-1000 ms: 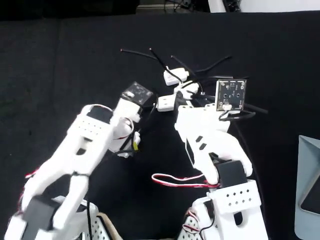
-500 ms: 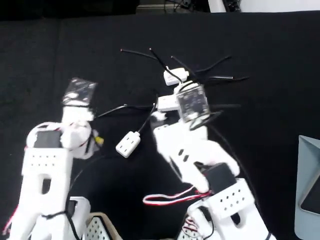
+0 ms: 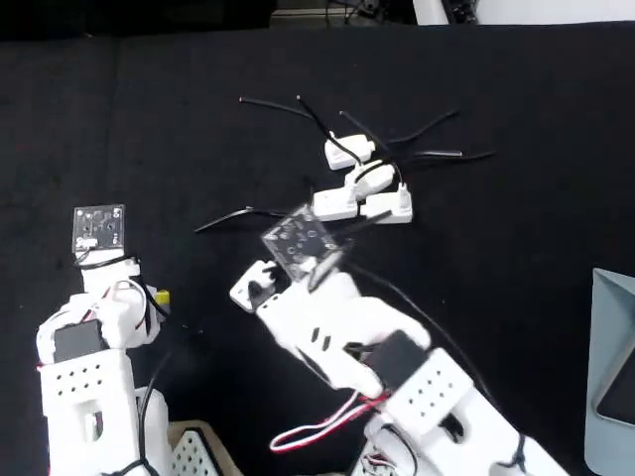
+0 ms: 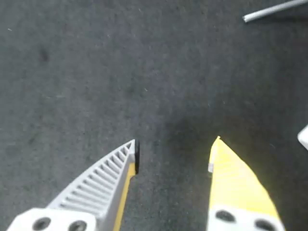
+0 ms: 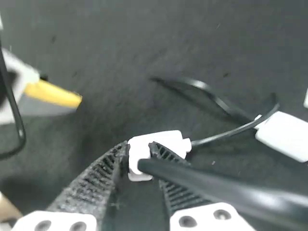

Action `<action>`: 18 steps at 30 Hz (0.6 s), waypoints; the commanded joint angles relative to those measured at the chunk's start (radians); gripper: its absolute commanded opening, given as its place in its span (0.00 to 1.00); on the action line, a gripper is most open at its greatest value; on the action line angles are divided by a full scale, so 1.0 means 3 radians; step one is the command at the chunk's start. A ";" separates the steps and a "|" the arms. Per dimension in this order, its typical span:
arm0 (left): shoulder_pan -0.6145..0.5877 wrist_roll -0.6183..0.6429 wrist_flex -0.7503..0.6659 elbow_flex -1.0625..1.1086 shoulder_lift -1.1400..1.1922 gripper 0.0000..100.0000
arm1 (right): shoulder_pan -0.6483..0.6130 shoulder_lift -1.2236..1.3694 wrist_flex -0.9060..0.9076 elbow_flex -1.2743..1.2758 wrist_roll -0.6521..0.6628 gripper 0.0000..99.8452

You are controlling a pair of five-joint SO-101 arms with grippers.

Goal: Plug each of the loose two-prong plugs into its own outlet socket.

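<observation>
black cloth [image 3: 149,119]; right hand [image 5: 139,147] clamps white connector [image 5: 162,141] (left hand [image 4: 176,142] spread, apart)

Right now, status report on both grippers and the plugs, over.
Left gripper open over bare cloth. Right gripper shut on loose white connector. Other connectors clustered farther out, cords crossing.

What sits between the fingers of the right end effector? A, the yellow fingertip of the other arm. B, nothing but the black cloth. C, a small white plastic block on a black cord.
C: in the right wrist view the right end effector has its two fingers on either side of one end of the small white plastic block on a black cord.
</observation>
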 commanded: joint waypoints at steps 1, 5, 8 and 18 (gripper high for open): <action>-0.0054 0.0036 -0.0087 0.0003 -0.0046 0.25 | -0.0066 0.0504 -0.0184 -0.0345 0.0020 0.01; -0.0054 0.0036 -0.0092 0.0018 -0.0061 0.25 | -0.0066 0.1056 -0.0368 -0.0534 0.0015 0.01; -0.0049 0.0036 -0.0092 0.0023 -0.0051 0.25 | -0.0066 0.1383 -0.0629 -0.0540 0.0031 0.01; -0.0038 0.0036 -0.0097 0.0023 -0.0051 0.25 | -0.0066 0.1967 -0.0987 -0.0570 0.0036 0.01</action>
